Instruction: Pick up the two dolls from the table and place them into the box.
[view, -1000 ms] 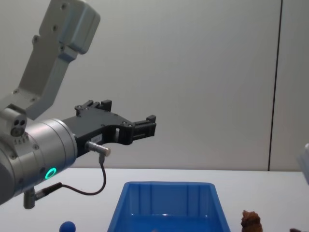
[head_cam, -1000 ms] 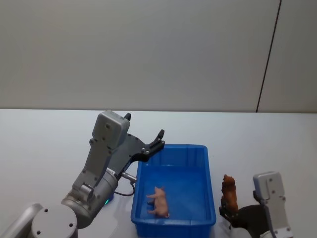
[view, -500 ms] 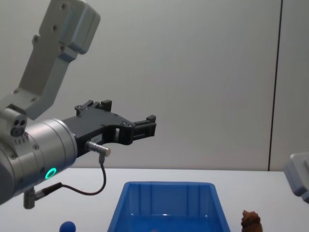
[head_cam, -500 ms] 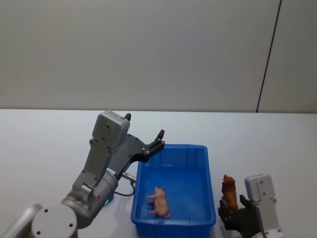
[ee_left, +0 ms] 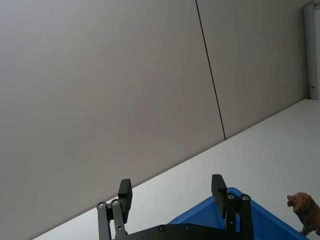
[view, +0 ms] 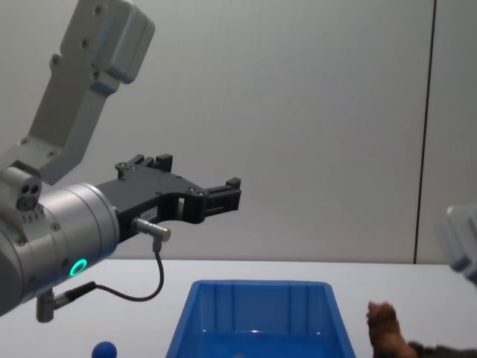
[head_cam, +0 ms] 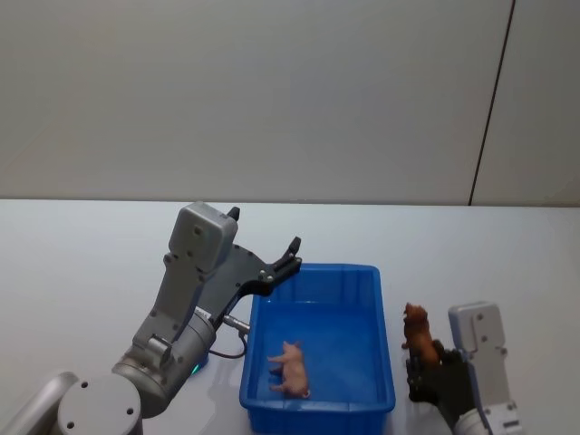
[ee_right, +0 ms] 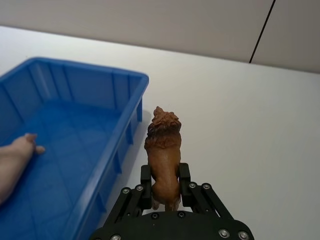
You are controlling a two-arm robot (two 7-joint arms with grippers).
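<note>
Compared with half a second ago, the lion figure (ee_right: 162, 145) is being carried a little higher and closer to the box (head_cam: 317, 417) by the right hand (ee_right: 165, 173). In the chest view it is now being shown further up and further toward the blue wall. The left hand (ee_left: 171, 185) is being kept where it was.

The lion's hindquarters are being hidden between the right hand's fingers (ee_right: 146, 176). Its lower part is being cut off at the chest view's bottom edge, so it cannot be told whether its feet are being held clear of the surface (head_cam: 82, 263). A blue rounded toy (view: 103, 349) is being glimpsed below the left arm, partly cut off by the same edge.

The lion is being clamped upright by the right hand's narrowly set fingers, head up and facing away from the wrist. The box is being passed just beside this hand, on the side toward the left hand. A pink pig figure (head_cam: 290, 367) is being seen lying inside it. The left hand is being held wide apart and empty, above the box's far corner.
</note>
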